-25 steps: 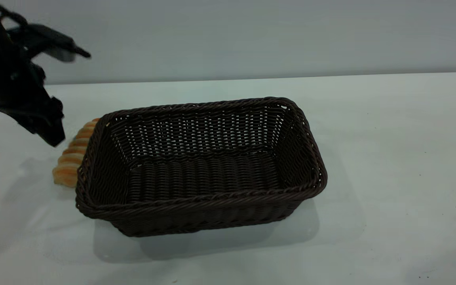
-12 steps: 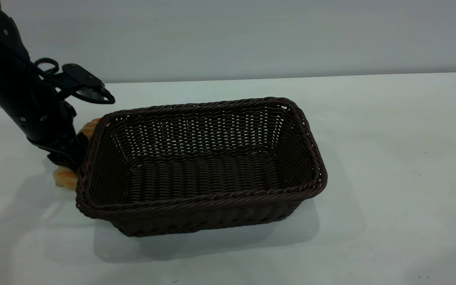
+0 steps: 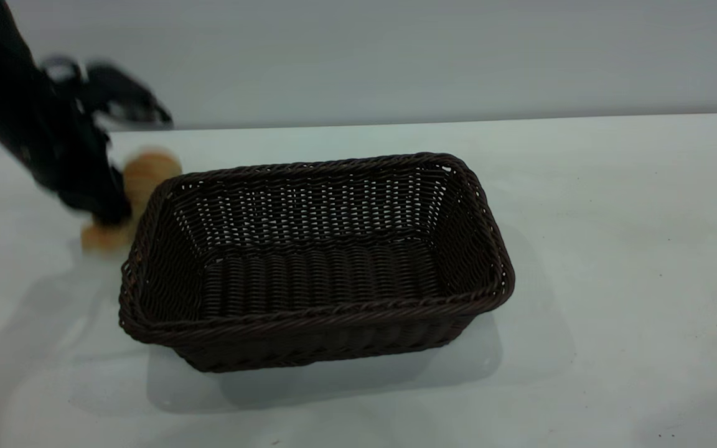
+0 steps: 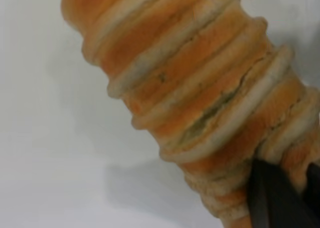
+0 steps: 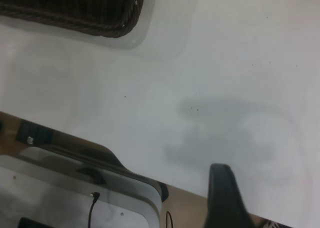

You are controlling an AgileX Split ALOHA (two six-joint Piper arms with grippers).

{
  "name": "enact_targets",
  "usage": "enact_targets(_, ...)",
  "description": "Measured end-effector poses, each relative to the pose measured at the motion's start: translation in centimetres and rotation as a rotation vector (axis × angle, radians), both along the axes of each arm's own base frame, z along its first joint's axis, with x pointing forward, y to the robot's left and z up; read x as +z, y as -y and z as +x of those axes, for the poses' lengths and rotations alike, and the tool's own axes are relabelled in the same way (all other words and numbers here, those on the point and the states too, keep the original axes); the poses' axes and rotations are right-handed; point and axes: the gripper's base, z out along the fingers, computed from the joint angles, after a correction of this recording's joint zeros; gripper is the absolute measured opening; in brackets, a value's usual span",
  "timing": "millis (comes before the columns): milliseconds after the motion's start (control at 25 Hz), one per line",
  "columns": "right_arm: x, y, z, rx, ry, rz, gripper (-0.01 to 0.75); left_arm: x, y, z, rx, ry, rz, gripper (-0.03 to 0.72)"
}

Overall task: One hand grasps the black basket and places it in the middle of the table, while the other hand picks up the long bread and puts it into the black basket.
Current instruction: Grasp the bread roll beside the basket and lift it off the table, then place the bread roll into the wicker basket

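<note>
Lifted, apparently: long bread [image 3: 147,177] beside basket [image 3: 315,261].

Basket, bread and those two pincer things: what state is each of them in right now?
black basket: upright on the table, empty.
long bread: held by the left pincer, just outside the basket's left end, not in it yet.
left pincer: shut on the long bread.
right pincer: off to the side over bare table, holding nothing visible; one finger shows.
</note>
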Motion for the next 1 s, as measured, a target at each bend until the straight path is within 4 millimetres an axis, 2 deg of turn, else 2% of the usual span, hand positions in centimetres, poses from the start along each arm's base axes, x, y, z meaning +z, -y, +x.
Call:
enact_targets(120,0.0,0.0,0.0,0.0,0.0,0.0,0.483,4.8,0.0,0.2,0.032,0.128,-0.021,0.056)
enact_targets(200,0.0,0.0,0.0,0.0,0.0,0.0,0.483,7.0,0.0,-0.1,0.059,0.167,-0.042,0.054)
enact_targets(360,0.0,0.0,0.0,0.0,0.0,0.0,0.483,9.8,1.6,-1.8,-0.008,0.12,-0.049,0.053)
enact_targets(560,0.0,0.0,0.0,0.0,0.0,0.0,0.483,9.7,5.7,-4.7,-0.179,-0.101,-0.072,0.053)
enact_targets(800,0.0,0.0,0.0,0.0,0.0,0.0,0.483,9.5,10.5,-6.6,-0.224,-0.214,-0.219,0.054)
enact_targets(1000,0.0,0.0,0.0,-0.001,0.0,0.0,0.483,8.4,11.7,-7.2,-0.211,-0.294,-0.242,0.088)
